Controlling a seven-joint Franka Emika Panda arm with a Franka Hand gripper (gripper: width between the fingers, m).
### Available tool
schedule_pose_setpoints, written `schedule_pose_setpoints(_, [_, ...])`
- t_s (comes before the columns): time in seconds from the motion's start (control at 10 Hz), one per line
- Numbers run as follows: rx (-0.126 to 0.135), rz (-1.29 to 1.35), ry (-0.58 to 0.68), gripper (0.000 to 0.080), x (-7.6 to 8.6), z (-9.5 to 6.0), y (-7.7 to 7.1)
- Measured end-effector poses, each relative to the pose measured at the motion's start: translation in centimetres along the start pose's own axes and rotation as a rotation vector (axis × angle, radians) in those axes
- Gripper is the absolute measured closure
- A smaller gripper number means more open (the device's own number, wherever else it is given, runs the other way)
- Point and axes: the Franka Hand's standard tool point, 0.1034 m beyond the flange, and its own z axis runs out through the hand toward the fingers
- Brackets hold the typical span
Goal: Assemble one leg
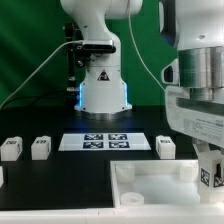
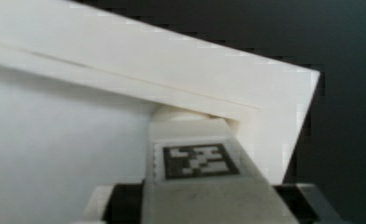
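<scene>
Gripper (image 2: 198, 190) clamping the leg (image 2: 196, 150), fingers (image 2: 123, 200) pressing against both of its sides, tag facing the wrist camera. Holding the leg at a corner of the white panel (image 1: 150, 185), near the table's front edge. Three loose legs (image 1: 40, 148) lying on the black table (image 1: 60, 185) beside the marker board (image 1: 105, 142).

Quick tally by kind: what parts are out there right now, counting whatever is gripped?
Legs: 4, three loose and one leg in the gripper
Panel: 1
Marker board: 1
Total: 6
</scene>
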Motion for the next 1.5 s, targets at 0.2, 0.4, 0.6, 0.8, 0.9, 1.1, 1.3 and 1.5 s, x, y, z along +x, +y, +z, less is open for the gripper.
schedule_pose_setpoints(0.2, [0.003, 0.380, -0.001, 0.0503, -0.2, 0.1, 0.0])
schedule_pose_setpoints(0.4, [0.007, 0.522, 0.005, 0.0503, -0.1, 0.1, 0.0])
schedule_pose_setpoints(0.6, [0.009, 0.516, 0.012, 0.0502, 0.2, 0.0, 0.1])
schedule_pose_setpoints(0.8, [0.008, 0.501, 0.011, 0.0341, 0.1, 0.1, 0.1])
schedule_pose_setpoints(0.9, [0.008, 0.498, 0.011, 0.0341, 0.1, 0.1, 0.1])
schedule_pose_setpoints(1.1, [0.008, 0.495, 0.011, 0.0157, 0.1, 0.1, 0.1])
schedule_pose_setpoints(1.3, [0.038, 0.461, 0.004, 0.0151, -0.4, -0.3, -0.2])
schedule_pose_setpoints(1.5, [0.063, 0.430, -0.008, 0.0150, -1.1, -0.9, -0.5])
